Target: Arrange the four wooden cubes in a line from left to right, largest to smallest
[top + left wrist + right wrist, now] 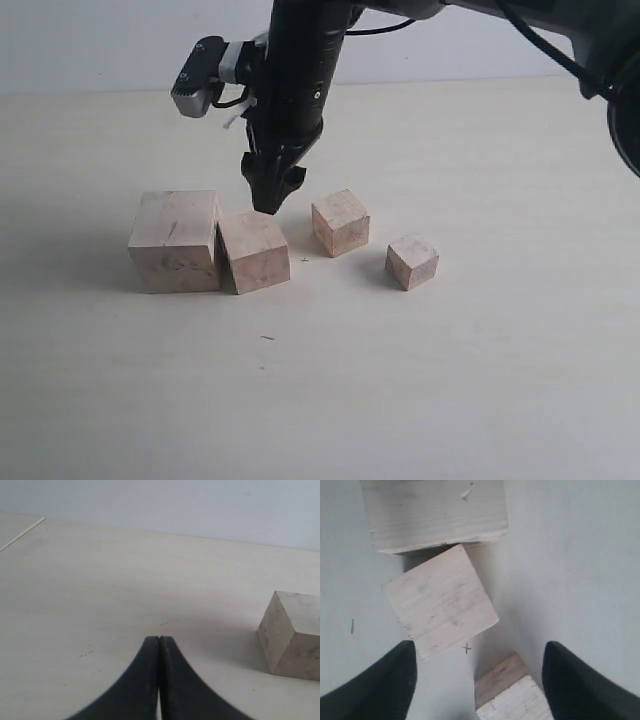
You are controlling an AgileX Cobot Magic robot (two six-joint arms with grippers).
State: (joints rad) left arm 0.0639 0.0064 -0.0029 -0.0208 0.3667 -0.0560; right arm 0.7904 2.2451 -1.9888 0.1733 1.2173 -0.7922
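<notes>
The largest cube (175, 240) stands on the table (480, 380); the second cube (255, 252) touches its right side, skewed, the third cube (340, 222) sits apart farther right, and the smallest cube (412, 261) is farthest right. The right gripper (479, 647) hangs spread wide just right of the largest cube; the left gripper (159, 641), pinched together and empty, is well away from it

The right arm (300, 60) stretched in from the upper right and pointed straight down, the right claw (479, 647) with its fingers spread wide apart. The left claw (159, 640) sat well above the table and nearly level, fingers pressed together.
</notes>
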